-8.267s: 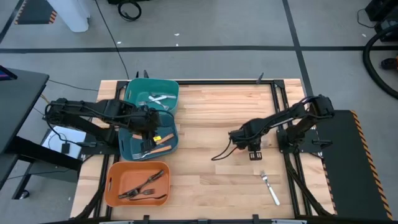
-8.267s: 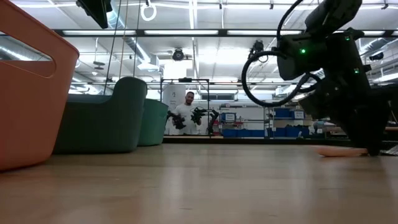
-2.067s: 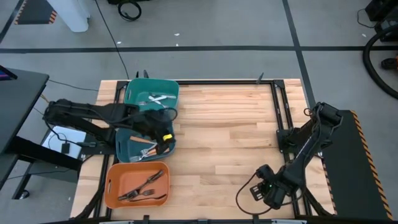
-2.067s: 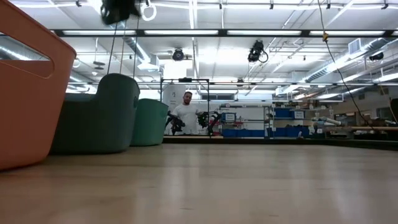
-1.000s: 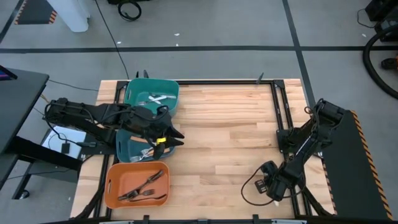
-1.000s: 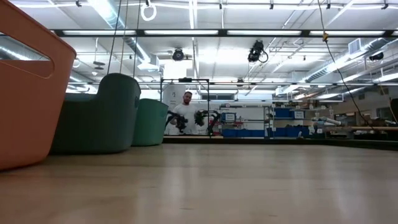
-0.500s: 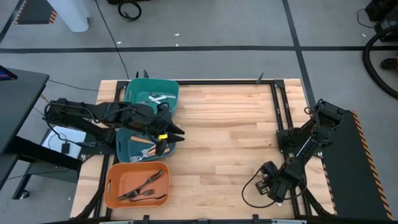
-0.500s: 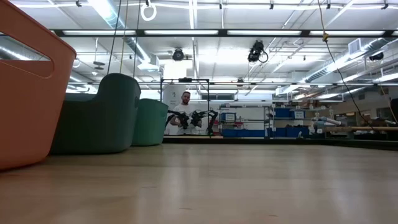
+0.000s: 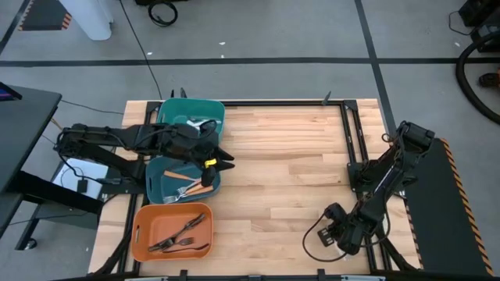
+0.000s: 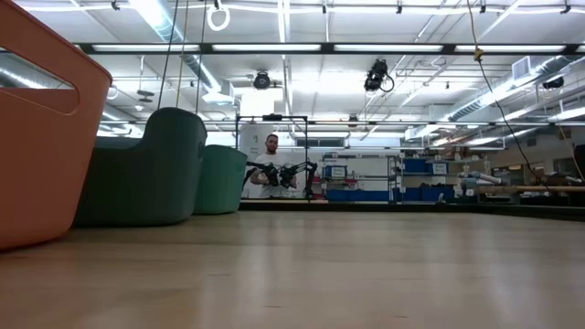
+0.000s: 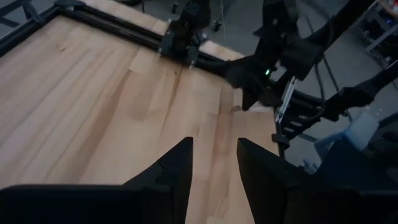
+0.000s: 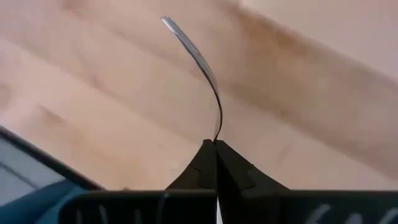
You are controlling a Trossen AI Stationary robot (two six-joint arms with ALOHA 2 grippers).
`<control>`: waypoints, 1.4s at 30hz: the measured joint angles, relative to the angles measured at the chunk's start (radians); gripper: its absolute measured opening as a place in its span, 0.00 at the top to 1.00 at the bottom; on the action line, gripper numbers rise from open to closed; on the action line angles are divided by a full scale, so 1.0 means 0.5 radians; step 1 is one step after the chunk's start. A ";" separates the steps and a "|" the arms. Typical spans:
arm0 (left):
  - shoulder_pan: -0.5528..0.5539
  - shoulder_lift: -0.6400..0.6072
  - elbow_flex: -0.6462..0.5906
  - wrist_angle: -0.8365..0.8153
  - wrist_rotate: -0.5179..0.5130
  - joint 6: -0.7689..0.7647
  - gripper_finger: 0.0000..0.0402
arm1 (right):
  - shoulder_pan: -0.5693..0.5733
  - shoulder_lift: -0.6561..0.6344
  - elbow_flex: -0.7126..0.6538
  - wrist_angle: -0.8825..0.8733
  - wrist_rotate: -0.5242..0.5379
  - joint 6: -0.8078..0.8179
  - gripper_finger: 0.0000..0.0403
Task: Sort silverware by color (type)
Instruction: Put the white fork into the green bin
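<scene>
A silver fork [image 12: 205,68] shows edge-on in the right wrist view, reaching away from my right gripper [image 12: 216,144], which is shut on it. In the high view that gripper [image 9: 333,234] sits low at the table's near right and hides the fork. My left gripper [image 9: 222,162] hovers open over the right rim of the blue bin [image 9: 160,183], nothing between its fingers [image 11: 180,163]. Orange-handled forks [image 9: 195,189] lie in the blue bin, white ones [image 9: 199,123] in the green bin [image 9: 176,111], and black ones [image 9: 181,234] in the orange bin [image 9: 148,226]. My right gripper pinches one end of the silver fork [image 12: 217,134] between its two fingertips. The fork runs straight on from the fingers, thin and curved, its free end [image 12: 166,21] over the wood. Which end is held, and whether the fork touches the table, I cannot tell.
The three bins stand in a column along the table's left side. Black rails [image 9: 351,140] frame the wooden top, and the right arm's base stands beyond the right rail. Bare wood lies between the two arms. A person [image 10: 270,164] stands far behind the table.
My left gripper has drifted toward the table's middle, from above the blue bin's middle to its far right corner. My right gripper has moved toward the table's near edge, and slightly toward the right.
</scene>
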 joint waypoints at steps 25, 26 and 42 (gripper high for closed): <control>0.179 0.146 -0.002 0.300 0.129 0.068 0.66 | -0.904 -0.581 0.001 0.839 1.044 -1.646 1.00; 0.193 0.159 -0.001 0.351 0.156 0.069 0.66 | -0.970 -0.610 0.001 0.920 1.016 -1.782 1.00; 0.513 0.378 0.001 0.827 0.474 0.041 0.66 | -1.809 -0.739 0.003 1.793 0.117 -2.639 1.00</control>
